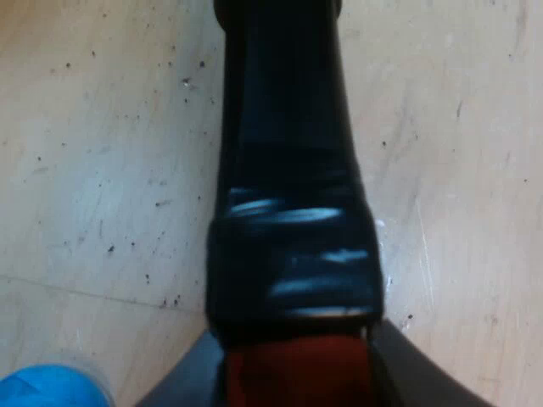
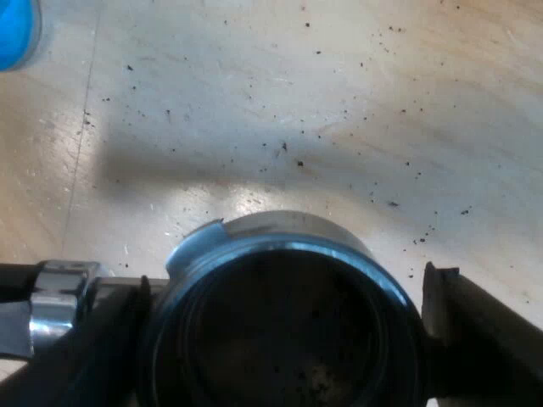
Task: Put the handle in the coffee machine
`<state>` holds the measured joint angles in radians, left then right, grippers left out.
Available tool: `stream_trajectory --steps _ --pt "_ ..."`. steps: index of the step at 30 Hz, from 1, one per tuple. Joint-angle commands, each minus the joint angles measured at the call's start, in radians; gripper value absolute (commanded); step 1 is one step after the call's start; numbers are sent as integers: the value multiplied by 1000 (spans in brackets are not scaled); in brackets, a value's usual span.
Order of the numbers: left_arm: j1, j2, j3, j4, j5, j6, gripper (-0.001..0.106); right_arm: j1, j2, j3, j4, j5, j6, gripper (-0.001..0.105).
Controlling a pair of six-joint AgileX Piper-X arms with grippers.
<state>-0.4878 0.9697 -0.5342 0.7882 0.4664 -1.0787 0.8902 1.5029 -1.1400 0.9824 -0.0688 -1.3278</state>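
**Holder gripped at both ends, clear of the surface**

Holder [image 2: 284, 331]: the metal basket faces up, with a bright rim, a dark inside and one locking lug [image 2: 197, 237] showing. A chrome neck leads off to the dark handle [image 1: 284, 170], which finishes in the red end [image 1: 297, 377].

Handling, judged: rigid and heavy for its bulk, with the weight biased toward the basket. The handle is glossy, so probably slick. Nothing on it looks fragile. The best hold for insertion is across the handle near the red end, which leaves the rim and lug free.

Left tool [image 1: 297, 386]: closed on the handle at the red end, with fingers [image 1: 182, 392] on either side.

Right tool [image 2: 280, 309]: fingers [image 2: 458, 326] are pressed to opposite sides of the basket and appear clamped.

The shadow below suggests the holder hangs above the surface [image 2: 356, 93], pale wood flecked with grounds. A blue thing, likely the tamper [image 2: 13, 34], stands well apart.
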Motion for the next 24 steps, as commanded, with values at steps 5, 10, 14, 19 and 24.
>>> stream_trajectory --steps 5,10,14,19,24 --pt "-1 1 -6 -41 48 14 0 1 -24 -7 -5 -43 -64 84" --pt "-1 1 -6 -41 48 14 0 -1 -37 -16 -10 24 -64 73" --pt "-1 1 -6 -41 48 14 0 -1 -46 -20 -12 69 -64 73" --pt "61 1 -6 -37 53 54 0 10 -122 -55 -8 142 -36 73" --pt "151 1 -6 -37 -18 145 0 70 -153 -54 -24 316 -3 73"
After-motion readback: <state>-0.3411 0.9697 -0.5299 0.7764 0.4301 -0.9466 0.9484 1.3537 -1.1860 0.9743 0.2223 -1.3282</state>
